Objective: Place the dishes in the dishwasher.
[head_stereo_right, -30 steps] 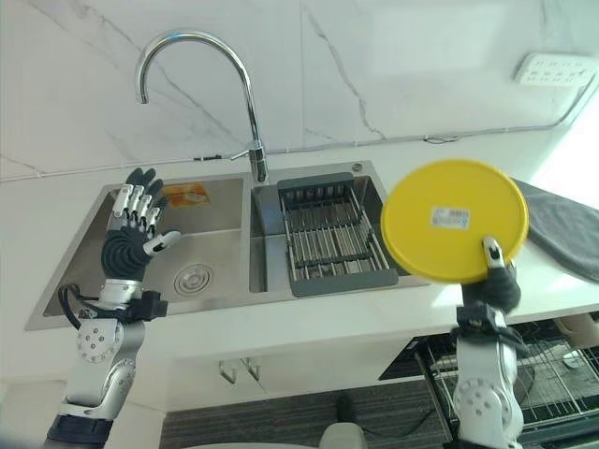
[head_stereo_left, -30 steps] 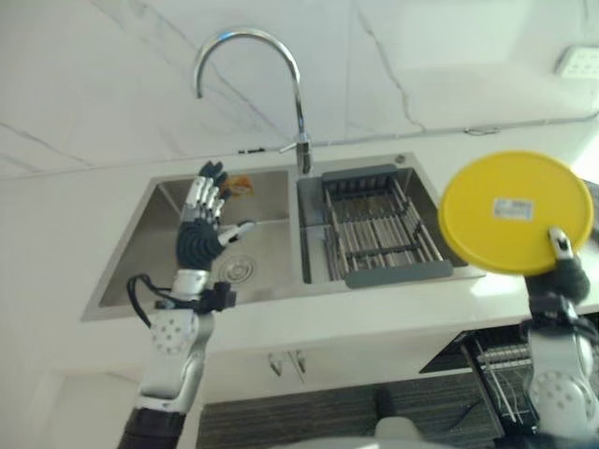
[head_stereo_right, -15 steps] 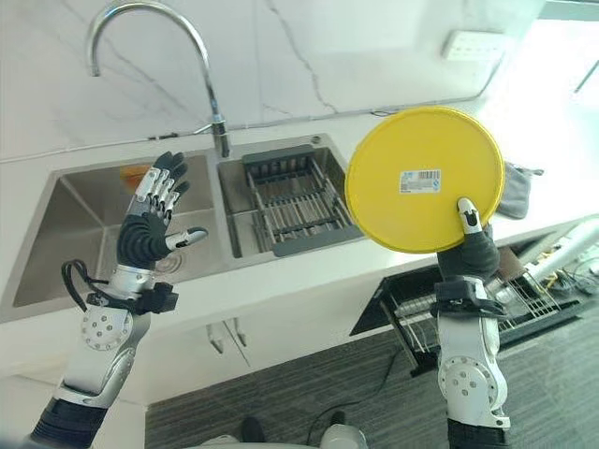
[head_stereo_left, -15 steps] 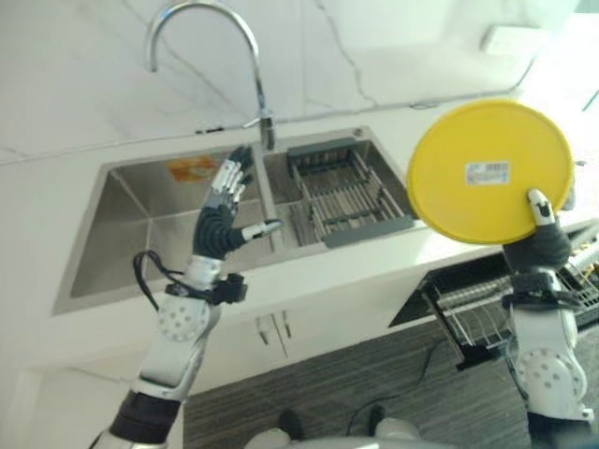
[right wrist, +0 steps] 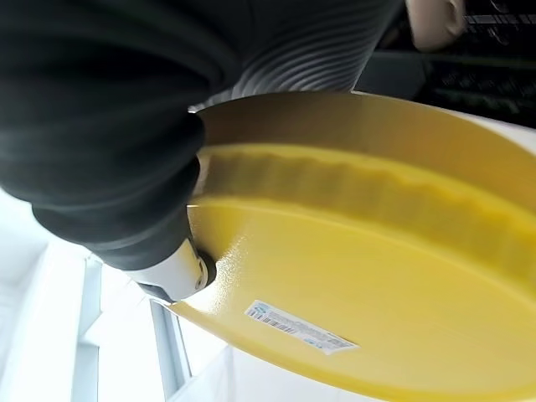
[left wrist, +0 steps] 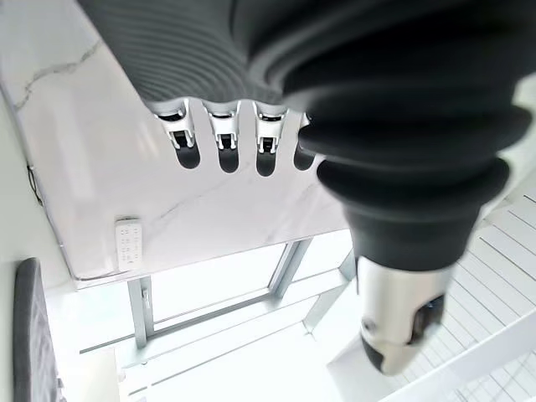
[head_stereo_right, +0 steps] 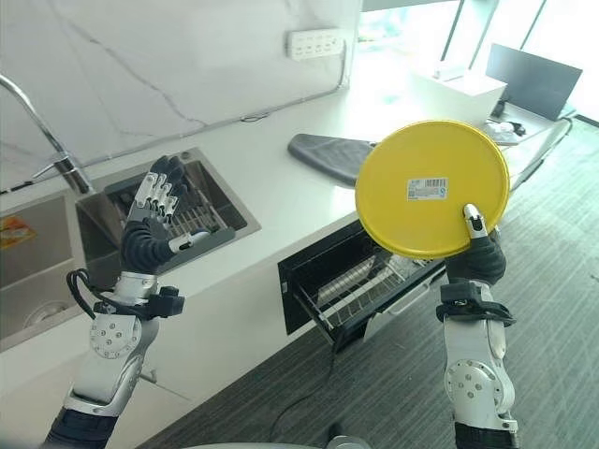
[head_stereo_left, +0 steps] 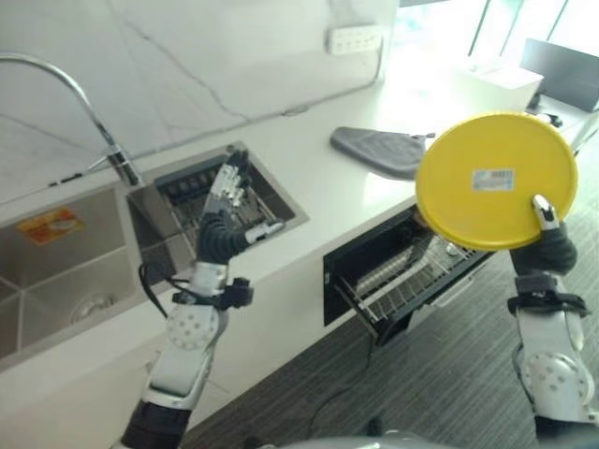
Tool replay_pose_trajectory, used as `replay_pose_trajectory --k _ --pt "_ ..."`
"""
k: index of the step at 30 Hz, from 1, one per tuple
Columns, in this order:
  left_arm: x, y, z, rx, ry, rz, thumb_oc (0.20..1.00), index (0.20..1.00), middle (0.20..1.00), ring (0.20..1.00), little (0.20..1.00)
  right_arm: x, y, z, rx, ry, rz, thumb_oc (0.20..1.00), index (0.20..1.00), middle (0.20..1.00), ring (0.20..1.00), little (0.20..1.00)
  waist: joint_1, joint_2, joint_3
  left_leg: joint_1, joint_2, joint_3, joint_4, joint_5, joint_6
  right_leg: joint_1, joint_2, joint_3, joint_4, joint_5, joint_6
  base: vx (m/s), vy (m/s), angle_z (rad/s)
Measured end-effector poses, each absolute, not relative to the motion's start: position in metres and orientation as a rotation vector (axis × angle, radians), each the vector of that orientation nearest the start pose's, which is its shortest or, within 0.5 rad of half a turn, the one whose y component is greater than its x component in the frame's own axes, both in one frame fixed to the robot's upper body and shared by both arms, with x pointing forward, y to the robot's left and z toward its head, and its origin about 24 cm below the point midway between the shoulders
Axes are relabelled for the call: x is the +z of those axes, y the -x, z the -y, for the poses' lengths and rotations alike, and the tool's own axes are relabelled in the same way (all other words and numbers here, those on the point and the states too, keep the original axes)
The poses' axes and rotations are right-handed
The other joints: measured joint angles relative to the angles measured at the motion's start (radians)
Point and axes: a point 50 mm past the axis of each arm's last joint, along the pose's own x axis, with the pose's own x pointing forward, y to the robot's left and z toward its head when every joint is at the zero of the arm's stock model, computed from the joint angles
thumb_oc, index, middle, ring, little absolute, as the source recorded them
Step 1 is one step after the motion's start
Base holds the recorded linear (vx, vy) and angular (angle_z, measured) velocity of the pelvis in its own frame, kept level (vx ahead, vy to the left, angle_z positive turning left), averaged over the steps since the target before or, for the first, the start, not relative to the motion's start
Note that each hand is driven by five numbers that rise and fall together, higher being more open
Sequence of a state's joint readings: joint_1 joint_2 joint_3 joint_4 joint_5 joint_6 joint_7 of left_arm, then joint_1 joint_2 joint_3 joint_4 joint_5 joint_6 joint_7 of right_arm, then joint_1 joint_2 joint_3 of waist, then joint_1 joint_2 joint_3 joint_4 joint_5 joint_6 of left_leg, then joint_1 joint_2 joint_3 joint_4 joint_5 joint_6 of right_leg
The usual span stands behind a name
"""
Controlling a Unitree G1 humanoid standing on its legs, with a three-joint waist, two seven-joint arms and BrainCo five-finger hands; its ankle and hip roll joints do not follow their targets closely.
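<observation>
Right hand pinches yellow plate upright, above open dishwasher rack. Left hand open, idle by sink. Advice: lower edge-first, squared to tine slots.

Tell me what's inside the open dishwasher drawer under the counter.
The dishwasher drawer is pulled out, showing a wire rack with a beige mug visible in it. The yellow plate, pinched in the right hand, covers the drawer's right end.

We see a white marble wall at twelve o'clock carrying a socket strip, a pale countertop below it, bright windows at one o'clock, and grey striped carpet at five o'clock.
</observation>
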State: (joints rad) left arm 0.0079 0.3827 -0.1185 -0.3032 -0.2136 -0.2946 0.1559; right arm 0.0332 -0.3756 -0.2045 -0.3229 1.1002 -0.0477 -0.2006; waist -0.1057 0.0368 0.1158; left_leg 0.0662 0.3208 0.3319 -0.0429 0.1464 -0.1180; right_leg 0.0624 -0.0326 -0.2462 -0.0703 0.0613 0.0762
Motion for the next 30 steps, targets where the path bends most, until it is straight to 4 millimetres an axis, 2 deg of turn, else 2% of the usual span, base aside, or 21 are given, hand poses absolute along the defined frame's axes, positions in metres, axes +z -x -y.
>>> replay_pose_trajectory --k 2,3,5,6,7,8,9,10,11,12,14,18,19,21,22,23,24,26,27,29,30 --pt "0.136 -0.233 -0.174 -0.066 -0.076 0.54 1.0 1.0 1.0 1.0 1.0 0.131 -0.235 0.244 -0.146 -0.73 0.3 0.2 0.2 0.2 0.2 0.2 0.02 0.013 0.0 -0.013 0.009 0.01 0.014 -0.003 0.027 -0.017 0.008 0.014 0.018 -0.011 -0.019 -0.07 -0.28 -0.14" --pt "0.135 -0.232 -0.174 -0.062 -0.076 0.538 1.0 1.0 1.0 1.0 1.0 0.129 -0.236 0.241 -0.135 -0.729 0.286 0.2 0.2 0.2 0.2 0.2 0.021 0.015 0.001 -0.052 0.013 0.017 0.075 -0.001 0.033 -0.048 -0.002 0.01 0.067 -0.021 -0.017 0.0 -0.152 0.05" --pt "0.13 -0.231 -0.176 -0.061 -0.081 0.514 1.0 1.0 1.0 1.0 1.0 0.125 -0.236 0.235 -0.121 -0.734 0.26 0.2 0.2 0.2 0.2 0.2 0.043 -0.013 0.007 -0.128 -0.009 0.03 0.204 -0.015 0.034 -0.074 -0.049 0.009 0.12 -0.057 -0.032 0.04 0.016 0.19" --pt "0.129 -0.23 -0.175 -0.066 -0.08 0.509 1.0 1.0 1.0 1.0 1.0 0.125 -0.236 0.235 -0.126 -0.741 0.266 0.2 0.2 0.2 0.2 0.2 0.052 -0.04 0.009 -0.155 -0.137 -0.017 0.263 -0.097 0.026 -0.073 -0.113 0.014 0.097 -0.043 -0.025 0.07 0.091 0.15" --pt "0.129 -0.23 -0.176 -0.064 -0.081 0.51 1.0 1.0 1.0 1.0 1.0 0.128 -0.236 0.234 -0.116 -0.73 0.275 0.2 0.2 0.2 0.2 0.2 0.068 -0.043 0.009 -0.146 -0.267 -0.045 0.242 -0.143 0.05 -0.07 -0.15 0.024 0.081 -0.033 -0.009 0.1 0.123 0.02" --pt "0.131 -0.23 -0.177 -0.063 -0.085 0.524 1.0 1.0 1.0 1.0 1.0 0.131 -0.239 0.23 -0.098 -0.711 0.281 0.2 0.2 0.2 0.2 0.2 0.068 -0.01 0.003 -0.131 -0.331 -0.015 0.218 -0.179 0.078 -0.062 -0.145 0.026 0.06 -0.021 0.01 0.14 0.143 -0.36" --pt "0.136 -0.231 -0.178 -0.058 -0.09 0.553 1.0 1.0 1.0 1.0 1.0 0.127 -0.243 0.213 -0.053 -0.714 0.263 0.2 0.2 0.2 0.2 0.2 0.077 0.034 0.001 -0.057 -0.345 0.002 0.081 -0.209 0.094 -0.06 -0.102 0.048 0.08 -0.013 0.028 0.2 0.191 -0.2" --pt "0.136 -0.231 -0.177 -0.062 -0.089 0.553 1.0 1.0 1.0 1.0 1.0 0.123 -0.243 0.205 -0.029 -0.722 0.24 0.2 0.2 0.2 0.2 0.2 0.068 0.017 -0.002 -0.041 -0.349 0.007 0.051 -0.202 0.085 -0.051 -0.101 0.046 0.073 -0.026 0.034 0.18 0.164 -0.22" --pt "0.138 -0.233 -0.172 -0.064 -0.123 0.57 1.0 1.0 1.0 1.0 1.0 0.122 -0.243 0.2 -0.004 -0.708 0.23 0.2 0.2 0.2 0.2 0.2 0.067 -0.02 -0.004 -0.018 -0.373 -0.019 0.019 -0.189 0.07 -0.05 -0.1 0.069 0.061 -0.022 0.033 0.26 0.217 0.11" --pt "0.14 -0.234 -0.164 -0.091 -0.131 0.579 1.0 1.0 1.0 1.0 1.0 0.124 -0.243 0.202 -0.003 -0.704 0.243 0.2 0.2 0.2 0.2 0.2 0.065 -0.036 -0.01 0.01 -0.379 -0.023 -0.013 -0.167 0.074 -0.031 -0.104 0.075 0.062 -0.022 0.033 0.23 0.191 0.03" --pt "0.144 -0.235 -0.163 -0.088 -0.16 0.601 1.0 1.0 1.0 1.0 1.0 0.131 -0.241 0.206 0.0 -0.695 0.279 0.2 0.2 0.2 0.2 0.2 0.068 -0.049 -0.012 0.03 -0.384 -0.023 -0.038 -0.166 0.078 -0.023 -0.106 0.063 0.061 -0.023 0.034 0.19 0.169 0.0" --pt "0.144 -0.236 -0.163 -0.077 -0.157 0.588 1.0 1.0 1.0 1.0 1.0 0.136 -0.24 0.208 0.01 -0.692 0.31 0.2 0.2 0.2 0.2 0.2 0.072 -0.058 -0.011 0.061 -0.381 -0.035 -0.043 -0.154 0.097 0.011 -0.089 0.063 0.05 -0.019 0.031 0.1 0.145 -0.03" --pt "0.143 -0.236 -0.162 -0.079 -0.155 0.587 1.0 1.0 1.0 1.0 1.0 0.136 -0.24 0.208 0.012 -0.69 0.306 0.2 0.2 0.2 0.2 0.2 0.072 -0.059 -0.01 0.057 -0.376 -0.037 -0.042 -0.139 0.117 0.003 -0.087 0.062 0.073 -0.024 0.034 -0.04 0.061 0.03" --pt "0.147 -0.239 -0.161 -0.088 -0.158 0.602 1.0 1.0 1.0 1.0 1.0 0.135 -0.24 0.206 0.022 -0.684 0.295 0.2 0.2 0.2 0.2 0.2 0.077 -0.067 -0.003 0.053 -0.355 -0.046 -0.026 -0.138 0.122 -0.044 -0.078 0.066 0.188 -0.046 0.054 -0.09 -0.04 0.06" --pt "0.151 -0.244 -0.159 -0.097 -0.168 0.627 1.0 1.0 1.0 1.0 1.0 0.137 -0.241 0.206 0.03 -0.686 0.308 0.2 0.2 0.2 0.2 0.2 0.084 -0.069 0.019 0.027 -0.332 -0.055 0.026 -0.144 0.13 -0.14 -0.083 0.091 0.377 -0.072 0.077 -0.03 -0.151 0.23" --pt "0.155 -0.248 -0.158 -0.107 -0.183 0.643 1.0 1.0 1.0 1.0 1.0 0.138 -0.241 0.205 0.04 -0.687 0.313 0.2 0.2 0.2 0.2 0.2 0.083 -0.075 0.034 0.014 -0.313 -0.065 0.055 -0.147 0.13 -0.213 -0.097 0.109 0.498 -0.091 0.091 0.01 -0.261 0.39" --pt "0.16 -0.252 -0.157 -0.117 -0.224 0.666 1.0 1.0 1.0 1.0 1.0 0.138 -0.242 0.203 0.057 -0.685 0.315 0.2 0.2 0.2 0.2 0.2 0.082 -0.083 0.038 0.001 -0.303 -0.073 0.073 -0.163 0.121 -0.249 -0.122 0.104 0.543 -0.108 0.103 0.04 -0.246 0.48" --pt "0.168 -0.254 -0.161 -0.132 -0.287 0.694 1.0 1.0 1.0 1.0 1.0 0.141 -0.247 0.198 0.093 -0.669 0.331 0.2 0.2 0.2 0.2 0.2 0.09 -0.105 0.038 0.009 -0.309 -0.067 0.068 -0.172 0.113 -0.225 -0.221 0.065 0.432 -0.106 0.076 0.06 -0.351 0.38" --pt "0.17 -0.253 -0.162 -0.138 -0.304 0.7 1.0 1.0 1.0 1.0 1.0 0.143 -0.248 0.197 0.11 -0.667 0.341 0.2 0.2 0.2 0.2 0.2 0.093 -0.105 0.038 0.01 -0.302 -0.069 0.067 -0.169 0.107 -0.182 -0.246 0.052 0.332 -0.097 0.074 0.06 -0.465 0.24" --pt "0.169 -0.251 -0.165 -0.121 -0.294 0.694 1.0 1.0 1.0 1.0 1.0 0.145 -0.252 0.192 0.13 -0.662 0.345 0.2 0.2 0.2 0.2 0.2 0.11 -0.107 0.038 0.016 -0.299 -0.075 0.063 -0.163 0.078 -0.078 -0.312 0.08 0.081 0.0 0.135 0.04 -0.586 -0.03" --pt "0.168 -0.25 -0.164 -0.121 -0.285 0.693 1.0 1.0 1.0 1.0 1.0 0.145 -0.252 0.191 0.129 -0.659 0.346 0.2 0.2 0.2 0.2 0.2 0.114 -0.11 0.035 0.016 -0.284 -0.088 0.063 -0.164 0.054 -0.034 -0.331 0.12 -0.02 0.048 0.152 0.01 -0.611 -0.24"
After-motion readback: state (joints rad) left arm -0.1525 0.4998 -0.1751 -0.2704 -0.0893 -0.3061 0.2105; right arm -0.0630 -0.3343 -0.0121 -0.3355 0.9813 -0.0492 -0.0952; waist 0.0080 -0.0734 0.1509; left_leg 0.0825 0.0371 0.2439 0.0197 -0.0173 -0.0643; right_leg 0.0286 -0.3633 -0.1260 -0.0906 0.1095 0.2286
